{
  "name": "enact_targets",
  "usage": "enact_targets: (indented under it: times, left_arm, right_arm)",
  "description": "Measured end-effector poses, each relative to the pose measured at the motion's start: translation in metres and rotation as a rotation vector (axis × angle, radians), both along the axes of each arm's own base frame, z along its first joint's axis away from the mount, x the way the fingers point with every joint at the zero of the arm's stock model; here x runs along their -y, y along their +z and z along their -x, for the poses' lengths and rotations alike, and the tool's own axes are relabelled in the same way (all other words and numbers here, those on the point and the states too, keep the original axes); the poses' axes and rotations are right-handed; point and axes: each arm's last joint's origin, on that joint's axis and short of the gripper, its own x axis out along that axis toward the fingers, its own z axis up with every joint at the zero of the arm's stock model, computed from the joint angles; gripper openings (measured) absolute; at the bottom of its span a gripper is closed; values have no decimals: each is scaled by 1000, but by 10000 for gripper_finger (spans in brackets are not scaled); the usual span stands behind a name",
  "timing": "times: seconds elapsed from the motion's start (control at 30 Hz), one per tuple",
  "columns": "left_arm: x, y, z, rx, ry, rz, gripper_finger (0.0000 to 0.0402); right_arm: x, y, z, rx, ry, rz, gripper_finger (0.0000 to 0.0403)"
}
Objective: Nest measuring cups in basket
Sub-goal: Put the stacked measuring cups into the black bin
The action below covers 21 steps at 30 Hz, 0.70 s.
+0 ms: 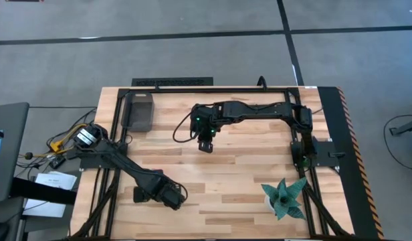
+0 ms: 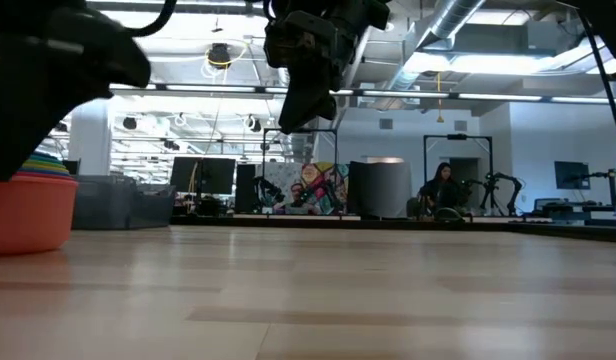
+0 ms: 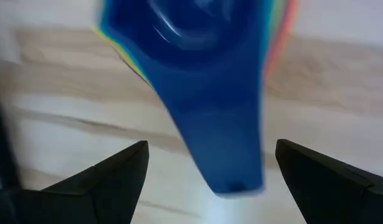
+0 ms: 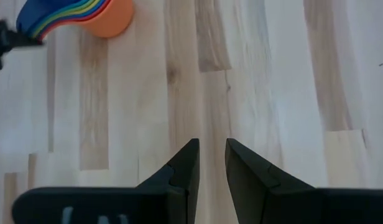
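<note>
A: Item one, largest?
B: Table [image 1: 233, 174], wooden planks, carrying everything below.

A: Item two?
B: Basket [image 1: 140, 111], dark grey, at a far corner of the table on the left arm's side. No cups seen inside. Probably parked there as the final drop-off.

A: Item three?
B: Spiky teal plant [image 1: 285, 199], near corner on the right arm's side. Not part of the job.

A: Item four?
B: Measuring cups [image 4: 86, 15], already nested into one rainbow stack, orange outermost, dark blue cup [image 3: 191, 43] on top. Standing on the table, well apart from the basket, hidden under the left arm from above. Nesting apparently done; carrying to the basket not yet.

A: Item five?
B: Left end effector [image 3: 211, 144], spread wide, hanging over the dark blue handle with a finger to each side and not touching. Likely lined up for a pinch on the handle.

A: Last?
B: Right end effector [image 4: 212, 142], pressed nearly together, empty, raised over mid-table. Likely held out of the way.
</note>
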Motion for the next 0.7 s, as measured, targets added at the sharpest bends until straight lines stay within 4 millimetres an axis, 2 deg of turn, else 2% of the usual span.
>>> enact_targets:
  times: [0.27,0.4,0.53,0.7]
  left_arm:
    - [-8,-1,-2,-7,23,-46,340]
    - [-10,-9,3,-41,32,-36,338]
    - [-10,-18,4,-32,39,-10,324]
    - [-12,-19,1,-4,46,-32,295]
  right_arm:
    - [0,0,0,-8,-16,-4,103]
    - [0,0,0,-9,-24,-6,103]
    - [0,0,0,-9,-24,-6,103]
    - [0,0,0,-9,-24,-6,103]
